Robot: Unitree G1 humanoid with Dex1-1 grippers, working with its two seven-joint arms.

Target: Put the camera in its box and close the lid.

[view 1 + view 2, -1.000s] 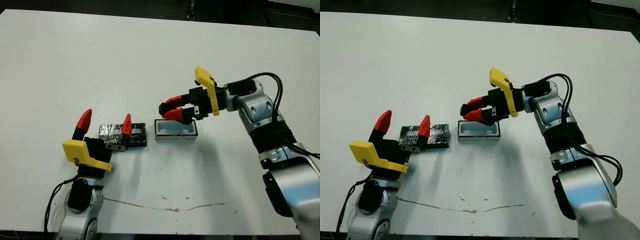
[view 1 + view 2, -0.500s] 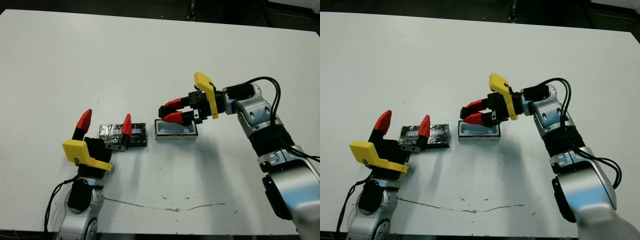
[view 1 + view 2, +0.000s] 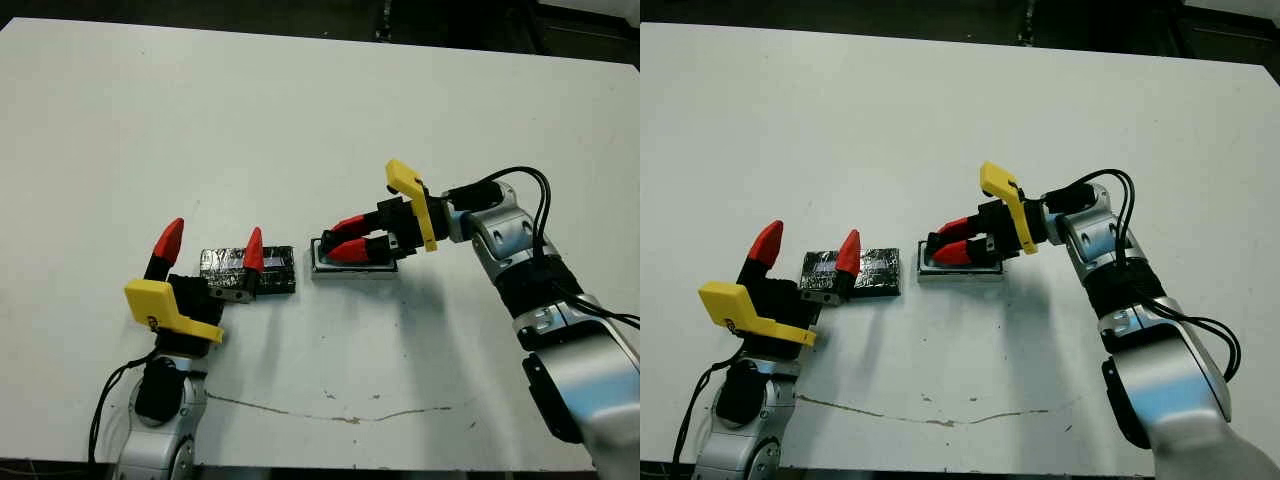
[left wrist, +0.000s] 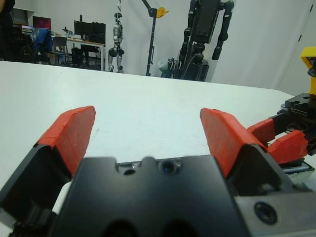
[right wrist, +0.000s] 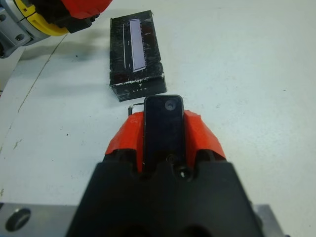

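on the surface (image 3: 300, 110) the lid (image 3: 246, 270) lies just left of the box (image 3: 352, 262); the camera (image 5: 163, 129), between the right end effector (image 3: 345, 239) fingers, sits over the box.

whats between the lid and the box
Only a narrow strip of bare white table lies between the lid and the box; the left eye view shows it.

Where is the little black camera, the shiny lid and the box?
camera (image 5: 164, 131), right wrist view, its flat black face.
lid (image 3: 222, 264), left eye view, its foil top.
box (image 3: 318, 266), left eye view, its left rim.
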